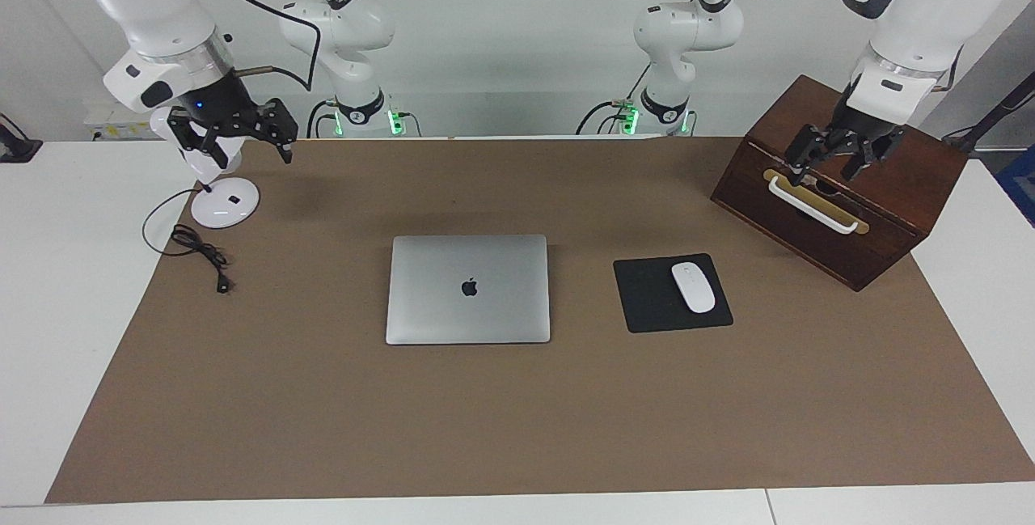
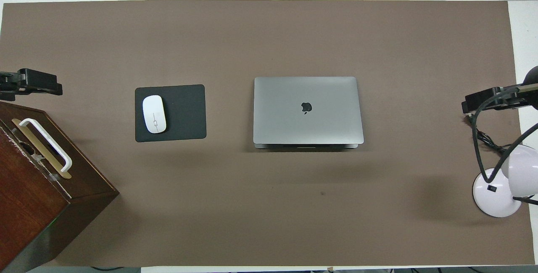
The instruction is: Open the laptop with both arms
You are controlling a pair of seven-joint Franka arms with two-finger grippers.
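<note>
Your laptop (image 1: 468, 289) lies shut and flat at the middle of the brown mat (image 1: 517, 420), apple logo up, with the black mouse pad (image 1: 647, 298) and white mouse (image 1: 693, 287) beside it toward the left arm's end. Your left gripper (image 1: 833, 165) hangs over the wooden box (image 1: 897, 193) above its white handle (image 1: 811, 205), jaws apart and empty. Your right gripper (image 1: 234, 141) hovers beside the lamp at the other end, jaws spread, holding nothing.
</note>
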